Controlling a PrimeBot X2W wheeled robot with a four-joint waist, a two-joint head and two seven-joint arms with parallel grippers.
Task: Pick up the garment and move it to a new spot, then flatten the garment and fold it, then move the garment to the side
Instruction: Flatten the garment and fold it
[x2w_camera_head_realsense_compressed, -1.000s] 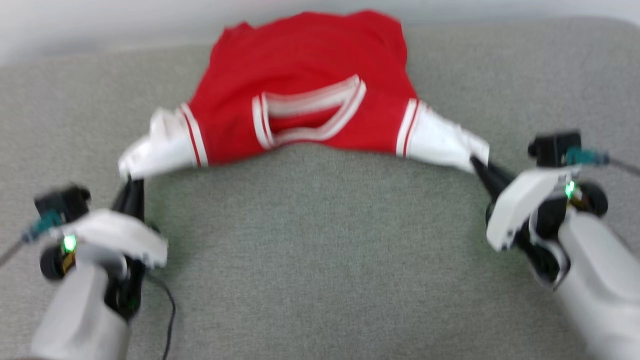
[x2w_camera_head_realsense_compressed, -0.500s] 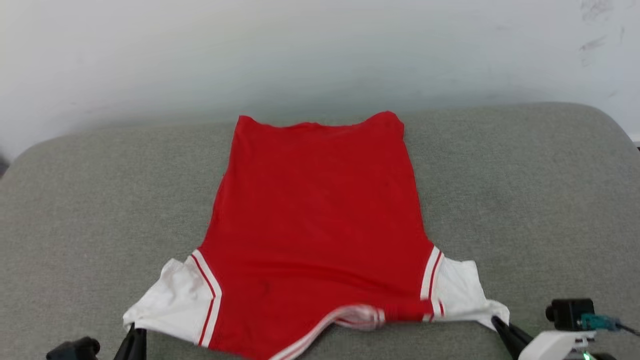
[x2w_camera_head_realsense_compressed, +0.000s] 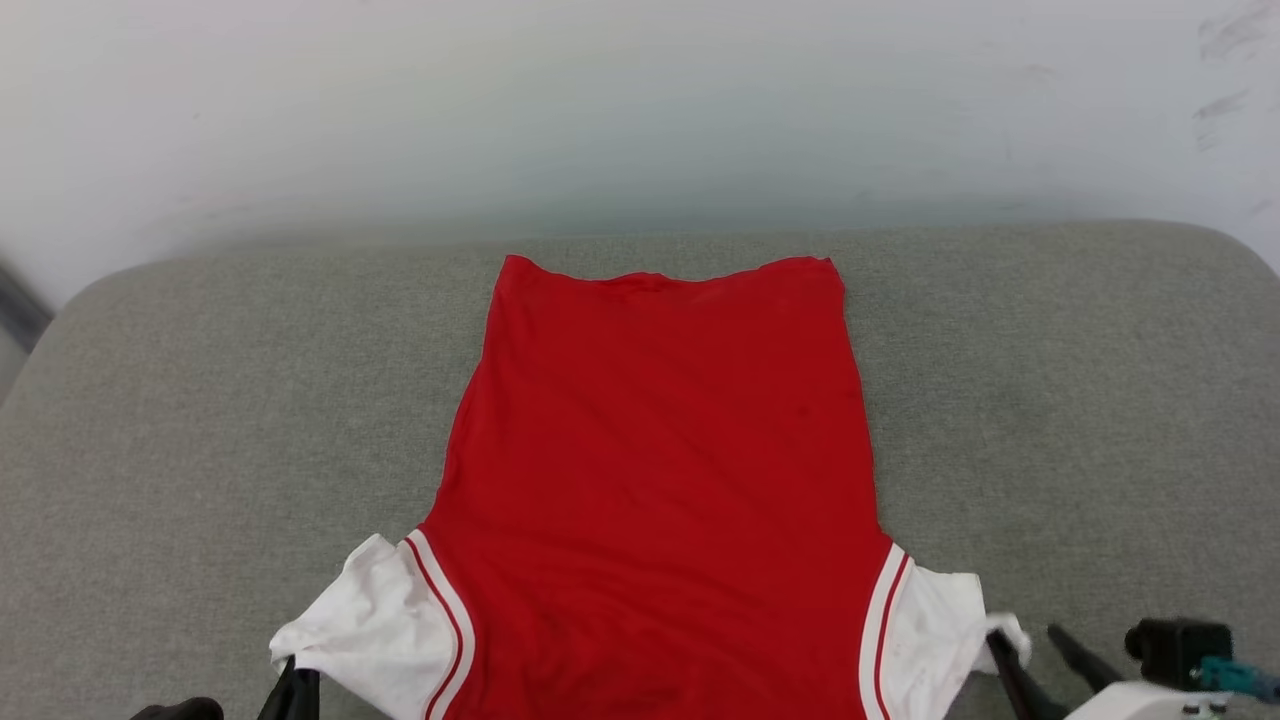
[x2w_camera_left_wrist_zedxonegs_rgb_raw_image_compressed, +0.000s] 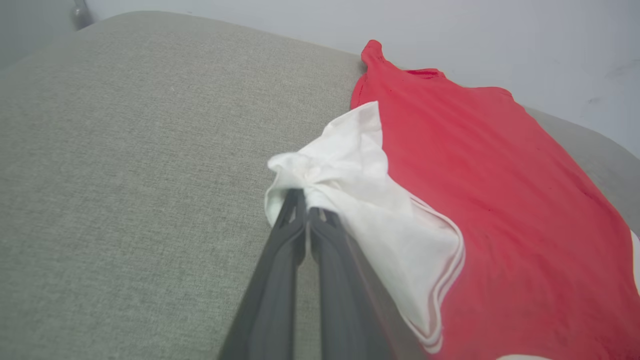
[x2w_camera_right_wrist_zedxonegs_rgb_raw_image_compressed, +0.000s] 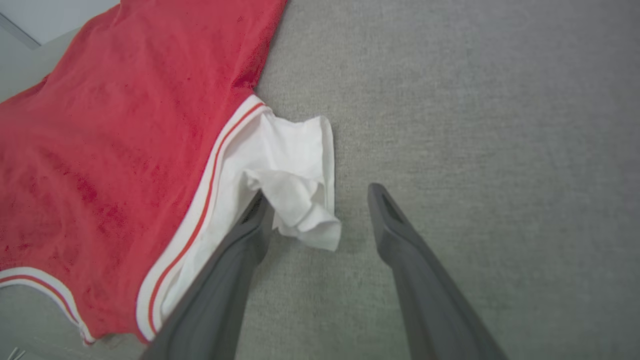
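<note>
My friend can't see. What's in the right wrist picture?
The robot's right gripper is open, its two long dark fingers spread above a grey fabric surface. The crumpled white sleeve of a red jersey with red-and-white striped trim rests against one finger.

Red jersey (x2w_camera_head_realsense_compressed: 660, 450) cut off at the shoulders by the head view's bottom edge, left gripper (x2w_camera_left_wrist_zedxonegs_rgb_raw_image_compressed: 306, 197) tips buried in bunched white sleeve (x2w_camera_left_wrist_zedxonegs_rgb_raw_image_compressed: 345, 170).

Bright, even, diffuse light here, barely a shadow on the grey fabric surface (x2w_camera_head_realsense_compressed: 200, 400). Head view crisp; wrist views curve at their edges, the wall (x2w_camera_left_wrist_zedxonegs_rgb_raw_image_compressed: 450, 30) soft at twelve o'clock.
</note>
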